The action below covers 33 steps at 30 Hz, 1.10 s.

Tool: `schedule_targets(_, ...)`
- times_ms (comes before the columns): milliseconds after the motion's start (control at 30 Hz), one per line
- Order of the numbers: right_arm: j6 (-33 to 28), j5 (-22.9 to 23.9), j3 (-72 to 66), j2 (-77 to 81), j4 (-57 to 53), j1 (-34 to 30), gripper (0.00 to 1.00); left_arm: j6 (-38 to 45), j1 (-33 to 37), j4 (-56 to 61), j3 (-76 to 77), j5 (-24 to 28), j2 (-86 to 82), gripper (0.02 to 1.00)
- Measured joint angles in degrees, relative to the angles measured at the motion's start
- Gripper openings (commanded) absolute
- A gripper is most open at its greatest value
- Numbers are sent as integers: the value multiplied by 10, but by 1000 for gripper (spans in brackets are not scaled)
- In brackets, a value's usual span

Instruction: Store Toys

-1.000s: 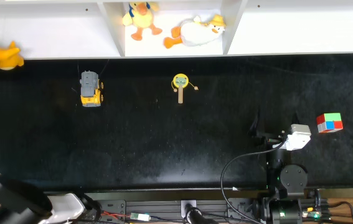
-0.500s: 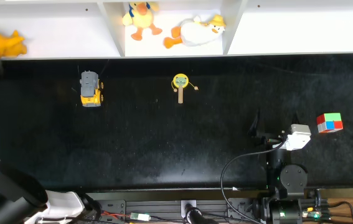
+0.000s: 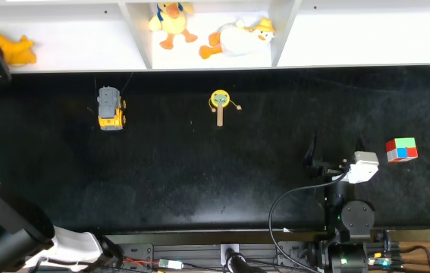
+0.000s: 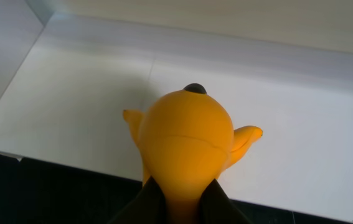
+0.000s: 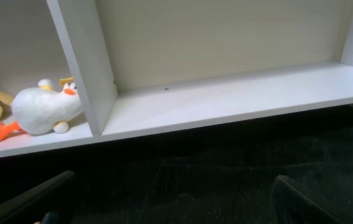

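Here the left arm [image 3: 6, 224] reaches up the left edge of the worktop [image 3: 199, 174] to the white shelf [image 3: 70, 34]. Its jaws are clenched on the lower part of an orange toy animal [image 4: 185, 140], one finger on each side of it. The toy is over the floor of the left compartment [image 4: 319, 124], near the front edge, with its black nose turned to the back wall; I cannot tell if it already rests on the floor. I judge that the jaws hold on because the toy is not yet set down at its storing place, and that it is gripped from behind so that it goes in head first. The right arm [image 3: 343, 189] stands at its own side, well above the worktop, its jaws spread wide apart with nothing between them. In the middle compartment lie a yellow plush duck [image 3: 171, 19] and a white plush duck [image 3: 237, 38], so I think these two are stored. On the worktop lie a yellow toy truck [image 3: 110, 108], a small rattle drum with a wooden handle [image 3: 220, 102] and a colour cube [image 3: 401, 149], all well apart from each other. Nothing stands between the orange toy and the shelf floor; the compartment's side wall [image 4: 2, 56] is near but not touching.
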Motion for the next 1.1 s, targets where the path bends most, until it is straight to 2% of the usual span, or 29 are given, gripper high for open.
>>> schedule_targets(1100,0,0,0,0,0,0,993,0,-21,2,1,-27,0,163)
